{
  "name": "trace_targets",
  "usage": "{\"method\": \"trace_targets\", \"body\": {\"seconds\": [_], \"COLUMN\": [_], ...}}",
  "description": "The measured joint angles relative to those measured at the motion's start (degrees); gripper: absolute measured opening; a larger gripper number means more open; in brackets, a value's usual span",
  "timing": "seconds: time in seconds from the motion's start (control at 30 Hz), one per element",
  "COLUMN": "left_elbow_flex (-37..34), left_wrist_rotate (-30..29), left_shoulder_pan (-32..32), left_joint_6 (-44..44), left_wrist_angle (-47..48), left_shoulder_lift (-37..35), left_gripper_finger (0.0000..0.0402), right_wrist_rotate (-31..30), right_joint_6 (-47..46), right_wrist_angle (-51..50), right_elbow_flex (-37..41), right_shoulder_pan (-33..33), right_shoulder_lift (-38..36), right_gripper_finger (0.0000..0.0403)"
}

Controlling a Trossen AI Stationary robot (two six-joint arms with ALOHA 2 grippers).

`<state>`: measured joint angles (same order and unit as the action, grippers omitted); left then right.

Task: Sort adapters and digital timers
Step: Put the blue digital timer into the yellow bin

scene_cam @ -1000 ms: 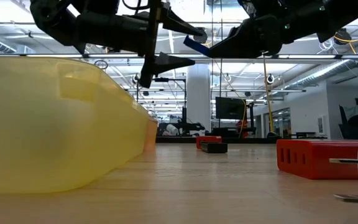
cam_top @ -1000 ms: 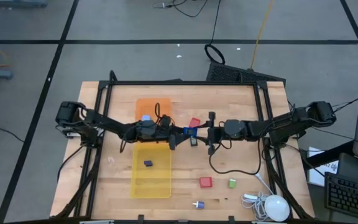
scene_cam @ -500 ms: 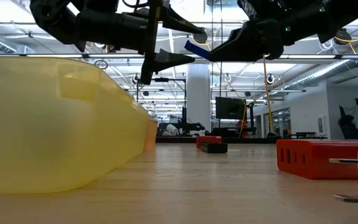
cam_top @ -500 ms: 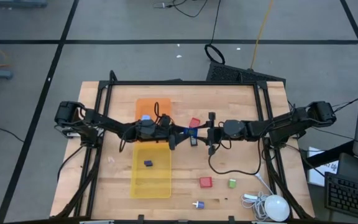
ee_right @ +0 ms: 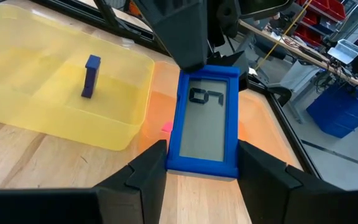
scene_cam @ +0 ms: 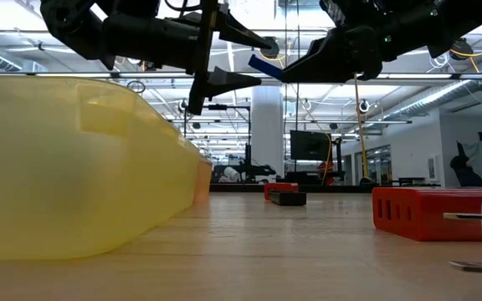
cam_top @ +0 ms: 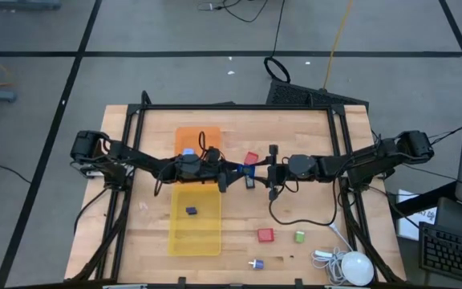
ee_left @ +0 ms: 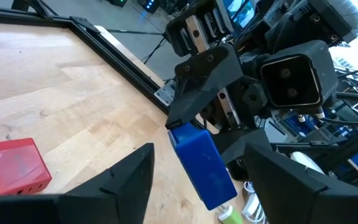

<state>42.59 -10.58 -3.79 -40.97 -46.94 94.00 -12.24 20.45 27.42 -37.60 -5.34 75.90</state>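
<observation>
Midair, the right hand [cam_top: 253, 170] grips a blue timer [ee_right: 206, 118], meeting the open left hand [cam_top: 229, 170]. Handover, I'd judge: left should clamp squarely before right releases.

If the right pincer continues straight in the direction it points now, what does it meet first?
Most likely the left pincer. The right pincer holds the blue timer, facing it over the table between the open fingers. Beyond lies the yellow tray, but lower; depth is unclear.
</observation>
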Motion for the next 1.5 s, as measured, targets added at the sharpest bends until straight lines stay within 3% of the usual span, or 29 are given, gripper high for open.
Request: {"method": "trace_targets", "body": {"seconds": [0.47,0.87,1.17,1.33,1.5], "left_elbow_flex": [-0.1,-0.1,-0.1,-0.1,-0.1], "left_wrist_rotate": [-0.2,-0.2,-0.2,0.1,1.9], "left_shoulder_pan": [0.0,0.0,0.0,0.0,-0.2], "left_joint_6": [1.9,4.5,9.3,12.0,13.3], "left_wrist_angle": [0.2,0.1,0.1,-0.2,-0.1], "left_shoulder_lift": [0.0,0.0,0.0,-0.3,-1.7], "left_gripper_finger": [0.013,0.0138,0.0061,0.006,0.0063], "right_wrist_rotate": [0.0,0.0,0.6,0.6,0.5], "right_joint_6": [0.2,0.1,-5.9,-10.3,-13.3], "right_wrist_angle": [0.0,0.1,-0.4,-2.0,-7.4], "right_elbow_flex": [0.0,0.0,0.0,0.0,0.1], "right_shoulder_pan": [0.0,0.0,-0.1,0.0,0.0], "right_shoulder_lift": [0.0,0.0,-0.1,-1.9,-8.5], "right_gripper_finger": [0.0161,0.0163,0.0191,0.0209,0.0216]}}
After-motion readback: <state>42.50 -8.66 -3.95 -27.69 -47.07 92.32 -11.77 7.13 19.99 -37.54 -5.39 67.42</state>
